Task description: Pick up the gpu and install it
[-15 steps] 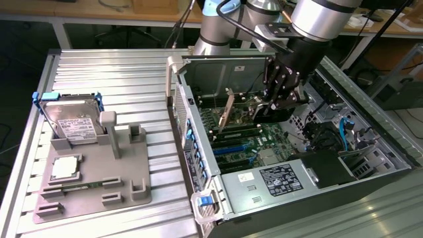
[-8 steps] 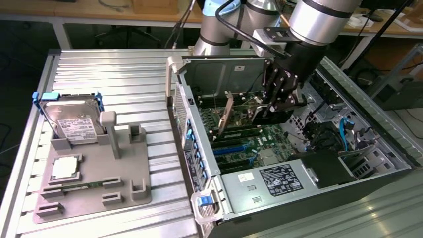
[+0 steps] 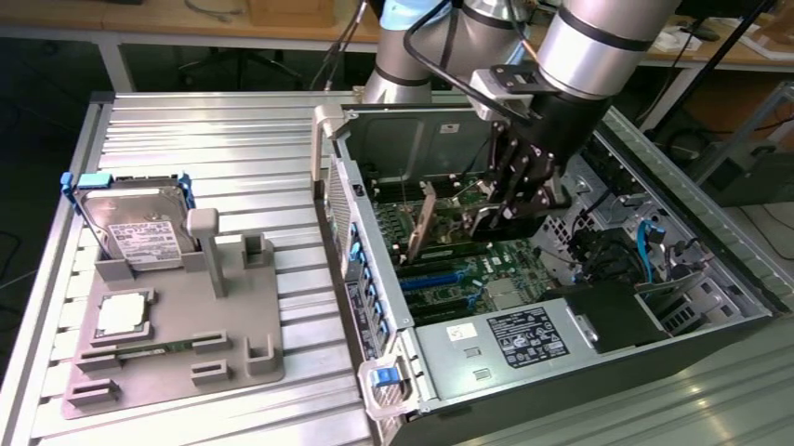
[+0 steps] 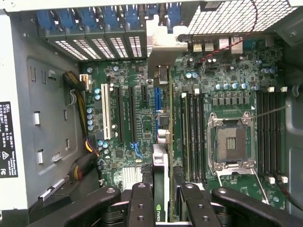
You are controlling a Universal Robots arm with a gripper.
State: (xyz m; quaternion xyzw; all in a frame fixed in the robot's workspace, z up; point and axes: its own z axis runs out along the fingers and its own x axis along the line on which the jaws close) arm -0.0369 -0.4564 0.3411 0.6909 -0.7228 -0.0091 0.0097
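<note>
hand (image 4: 161,201) clamped on gpu (image 4: 161,189) | card edge-on, long axis along blue slot (image 4: 157,101) | directly above motherboard (image 4: 128,142)

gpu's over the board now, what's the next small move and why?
Probably ease straight down. The gripper holds the gpu edge-on between its fingers, above the motherboard and roughly in line with the blue slot; whether it is seated I cannot tell.
</note>
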